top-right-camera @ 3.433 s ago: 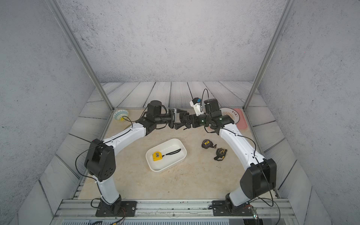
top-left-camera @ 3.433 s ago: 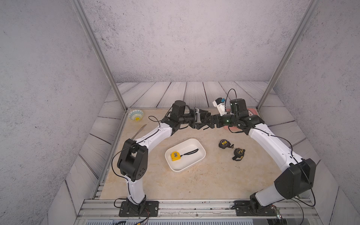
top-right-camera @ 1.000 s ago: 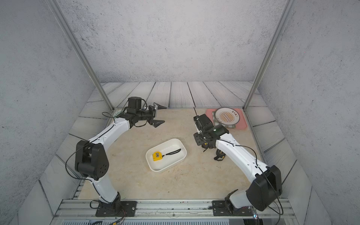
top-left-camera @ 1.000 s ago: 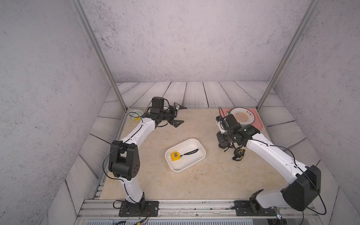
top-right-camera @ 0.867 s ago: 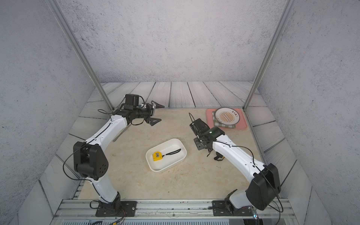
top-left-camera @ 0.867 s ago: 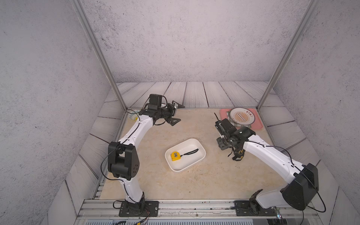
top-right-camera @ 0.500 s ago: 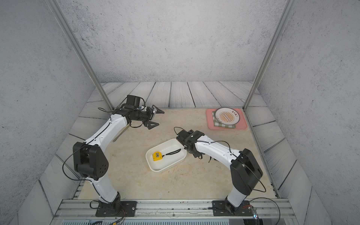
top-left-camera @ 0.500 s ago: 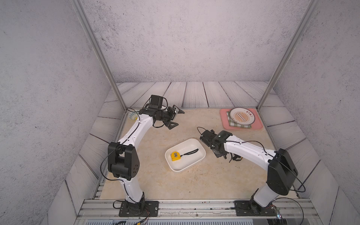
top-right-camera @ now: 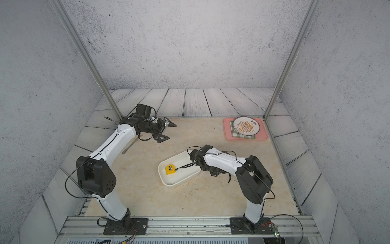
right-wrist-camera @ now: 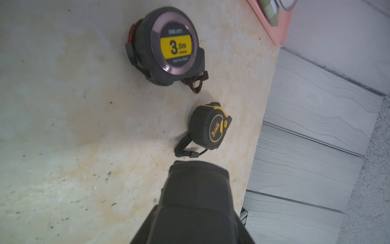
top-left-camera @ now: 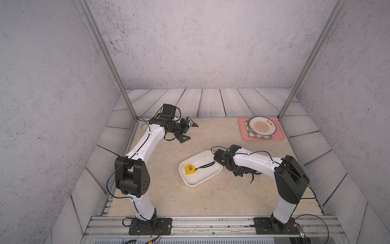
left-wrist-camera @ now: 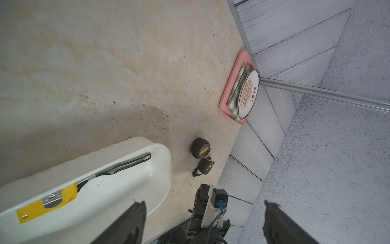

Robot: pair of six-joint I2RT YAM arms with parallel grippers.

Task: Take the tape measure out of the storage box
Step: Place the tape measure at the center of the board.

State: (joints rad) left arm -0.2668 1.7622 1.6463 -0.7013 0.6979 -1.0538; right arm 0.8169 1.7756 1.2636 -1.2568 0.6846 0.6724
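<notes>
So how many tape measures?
4. Yellow one inside the storage box; large grey one and smaller black-yellow one on the table beside it; another dark one in the right gripper. More could hide under the right arm.

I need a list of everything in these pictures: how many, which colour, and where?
storage box: one, white, table centre.
tape measure: one, yellow, inside the storage box.
dark tape measures: three, two black-yellow on table right of storage box, one in the right gripper.
tray: one, pink, far right corner.
plate: one, white-orange, on the tray.
cloth: one, green checked, under the plate.
bowl: one, blue-patterned, far left corner.
stick: one, pale, by left table edge.
left gripper: one, black, open, raised far left.
right gripper: one, black, closed on a tape measure, beside the storage box.
</notes>
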